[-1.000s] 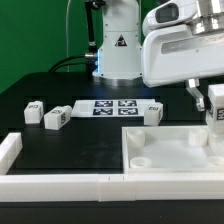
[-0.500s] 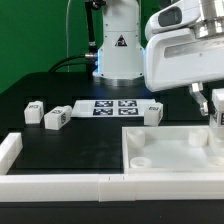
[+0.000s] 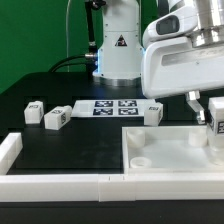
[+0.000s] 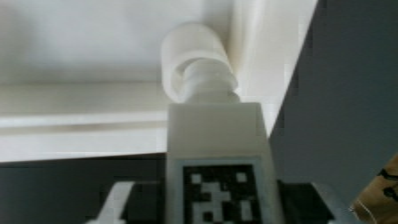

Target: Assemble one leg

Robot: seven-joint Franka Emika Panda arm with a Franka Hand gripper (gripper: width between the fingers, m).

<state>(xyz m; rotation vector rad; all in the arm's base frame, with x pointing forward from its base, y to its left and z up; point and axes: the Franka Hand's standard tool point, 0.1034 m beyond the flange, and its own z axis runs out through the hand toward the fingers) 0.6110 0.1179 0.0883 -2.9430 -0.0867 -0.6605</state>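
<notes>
Seating step: judged under way; the leg is carried, not yet inserted.
Panel: near, exterior view's right; sockets up.
Gripper: clamped on the leg.
Leg: over the panel's right edge.
Next: align rounded end with a socket, then lower straight.

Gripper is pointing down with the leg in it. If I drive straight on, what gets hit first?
Probably the panel: the leg held in the gripper leads, its tip aimed at the white surface near an edge. The gap is hard to judge.
</notes>
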